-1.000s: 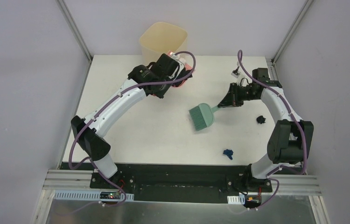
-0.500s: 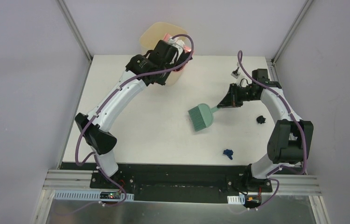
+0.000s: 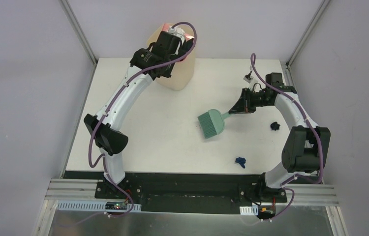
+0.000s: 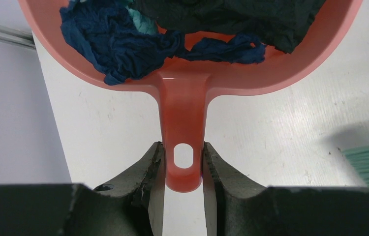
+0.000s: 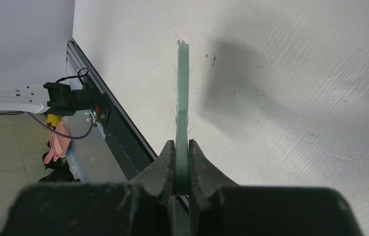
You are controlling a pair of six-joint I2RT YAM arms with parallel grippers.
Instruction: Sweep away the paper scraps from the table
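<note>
Top external: left tool [image 4: 183, 158], clamped on the pink dustpan [image 4: 182, 105] handle, has swung over the cream bin [image 3: 177, 79], paper scraps [image 4: 118, 44] aboard for tipping. Right tool [image 3: 235, 107] pinches the green brush [image 3: 212, 123]; two scraps [image 3: 241, 161] litter the surface [image 3: 148, 130].

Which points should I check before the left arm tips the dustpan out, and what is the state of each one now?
1. Hold of the left gripper on the handle of the dustpan: ok, the jaws are closed on it.
2. The paper scraps lie inside the dustpan: ok.
3. Dustpan mouth above the opening of the cream bin: cannot tell, the arm hides it in the top view.
4. Hold of the right gripper on the green brush: ok, it is shut on the handle.
5. The table is free of scraps: not ok, a black scrap and a dark blue scrap lie near the right arm.
</note>
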